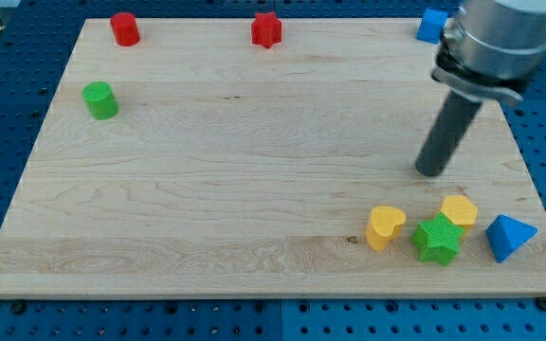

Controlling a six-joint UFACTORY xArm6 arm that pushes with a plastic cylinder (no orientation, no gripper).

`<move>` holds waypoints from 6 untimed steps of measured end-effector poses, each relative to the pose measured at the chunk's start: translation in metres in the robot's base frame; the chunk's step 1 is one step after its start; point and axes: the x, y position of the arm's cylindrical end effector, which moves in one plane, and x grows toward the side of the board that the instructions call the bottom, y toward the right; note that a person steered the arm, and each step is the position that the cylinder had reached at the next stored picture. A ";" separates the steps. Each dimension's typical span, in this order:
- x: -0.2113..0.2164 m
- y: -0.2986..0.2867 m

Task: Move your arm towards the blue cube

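Observation:
The blue cube (431, 24) sits at the view's top right corner of the wooden board (226, 170), partly hidden behind the arm. My tip (430, 171) rests on the board at the right side, well below the blue cube and above the cluster of blocks at the bottom right. The rod slants up to the right into the grey arm body (496, 38).
A red cylinder (125, 28) and a red star (266, 30) stand along the top edge. A green cylinder (100, 99) is at the left. At the bottom right are a yellow heart (384, 227), a green star (437, 239), a yellow block (460, 210) and a blue pyramid-like block (508, 237).

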 end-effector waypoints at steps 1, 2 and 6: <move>-0.062 -0.013; -0.119 -0.026; -0.269 -0.062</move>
